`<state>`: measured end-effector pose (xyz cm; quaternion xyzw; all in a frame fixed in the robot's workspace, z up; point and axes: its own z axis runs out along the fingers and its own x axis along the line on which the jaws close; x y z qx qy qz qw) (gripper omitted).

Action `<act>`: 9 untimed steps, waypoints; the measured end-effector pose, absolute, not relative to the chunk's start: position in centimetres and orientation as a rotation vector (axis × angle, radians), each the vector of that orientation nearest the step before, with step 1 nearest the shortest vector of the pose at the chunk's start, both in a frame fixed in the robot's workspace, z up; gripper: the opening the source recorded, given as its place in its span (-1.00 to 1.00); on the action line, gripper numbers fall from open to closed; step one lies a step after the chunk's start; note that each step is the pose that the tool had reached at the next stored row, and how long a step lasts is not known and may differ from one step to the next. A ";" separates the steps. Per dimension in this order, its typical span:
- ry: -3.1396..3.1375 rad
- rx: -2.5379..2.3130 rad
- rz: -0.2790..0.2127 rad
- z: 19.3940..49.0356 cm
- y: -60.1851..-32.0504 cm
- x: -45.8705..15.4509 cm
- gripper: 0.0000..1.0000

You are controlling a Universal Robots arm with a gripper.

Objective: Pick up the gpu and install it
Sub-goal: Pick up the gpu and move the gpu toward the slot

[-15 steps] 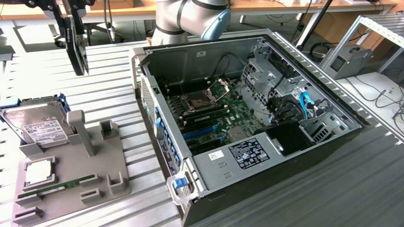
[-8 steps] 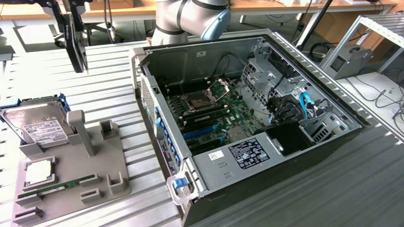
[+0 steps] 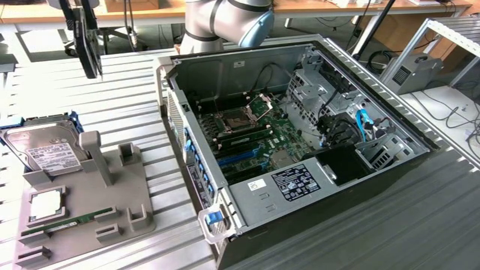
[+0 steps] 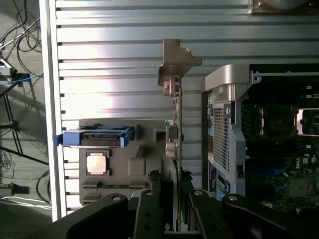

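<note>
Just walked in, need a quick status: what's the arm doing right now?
The arm's fingers are shut on the gpu, holding it edge-on, lifted above the slatted table. It hangs beside the gray parts holder and outside the open PC case, so it is not installed yet. The hard drive and RAM stick sit in the holder.

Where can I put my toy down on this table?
Bare table stretches at the exterior view's lower right beside the computer case, and in the strip between the case and the gray holder. The holder and the case's inside are crowded.
</note>
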<state>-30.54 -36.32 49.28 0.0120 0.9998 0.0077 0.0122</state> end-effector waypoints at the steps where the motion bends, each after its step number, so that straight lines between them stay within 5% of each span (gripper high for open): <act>1: 3.117 0.038 0.024 49.3 -36.6 -30.5 -0.47; 9: 3.118 0.037 0.024 48.8 -38.5 -30.2 -0.47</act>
